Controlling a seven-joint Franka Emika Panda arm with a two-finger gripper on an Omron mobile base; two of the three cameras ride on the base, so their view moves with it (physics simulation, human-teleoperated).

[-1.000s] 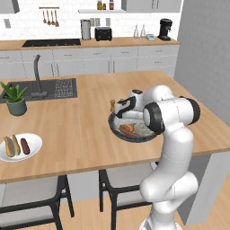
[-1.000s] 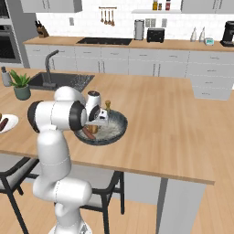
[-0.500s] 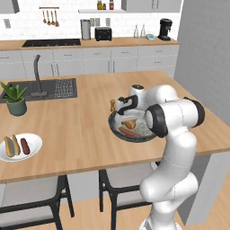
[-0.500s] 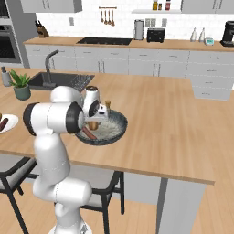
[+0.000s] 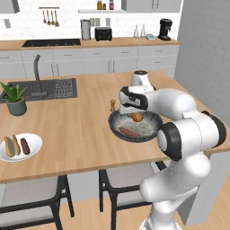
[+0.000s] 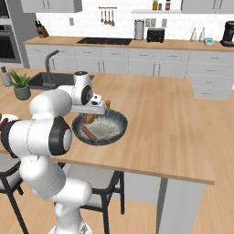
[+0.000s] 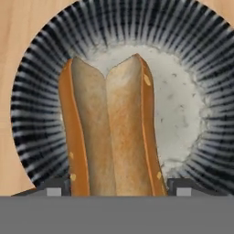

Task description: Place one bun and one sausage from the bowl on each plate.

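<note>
Setting: a home kitchen, rendered. I count a wooden island desk (image 5: 81, 130) with a sunken sink (image 5: 54, 88) and tall tap (image 5: 37, 74); a potted plant (image 5: 15, 98); a back counter (image 6: 137, 43) carrying cooktop (image 5: 50, 42), toaster (image 5: 103, 33) and coffee maker (image 5: 165, 29); grey-white cabinets (image 6: 151, 64); utensils (image 5: 49, 17) hanging on the white tiled wall; dark stools (image 5: 33, 202) tucked under the island.

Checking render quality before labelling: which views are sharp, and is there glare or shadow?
Left base view: soft, slightly blurred, even light, no glare, faint shadow under the bowl. Right base view: equally soft. Hand view: the bun is close and crisp between the claw tips, bowl rim streaked.
</note>
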